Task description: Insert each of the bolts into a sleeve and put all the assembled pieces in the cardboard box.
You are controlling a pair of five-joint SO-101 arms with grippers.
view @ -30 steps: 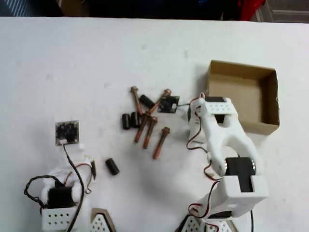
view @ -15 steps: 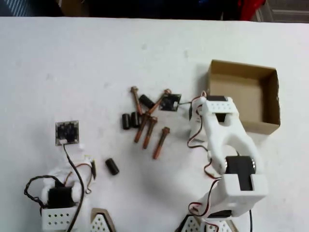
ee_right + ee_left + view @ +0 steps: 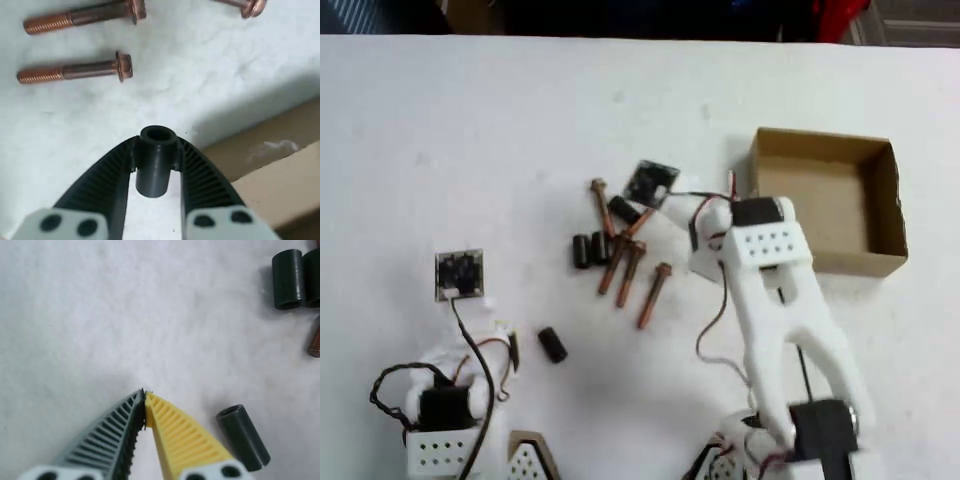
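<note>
Stretching the right arm (image 3: 775, 290) farther out than a second ago, with its wrist now higher and more to the left in the high view, over the top end of the bolts (image 3: 630, 265) in the middle and a little away from the cardboard box (image 3: 820, 148) at the right. Squeezing a black sleeve (image 3: 155, 170) between the two fingers of the right gripper (image 3: 156, 142), open end pointing away from the wrist. Lying close ahead of that sleeve on the white table (image 3: 470, 120), two of the bolts side by side, heads on the same end. Keeping the left arm (image 3: 440, 410) just where it was at the lower left, left gripper (image 3: 145, 399) pinched shut on nothing, tips touching, with a loose sleeve (image 3: 242, 437) just beside it. Leaving two more sleeves (image 3: 590, 248) side by side at the left of the bolts. Looks like bringing the sleeve over to meet a bolt, so getting ready for joining, not for boxing. Still to do, by the look of it: every bolt into a sleeve, then every joined piece into the box.
</note>
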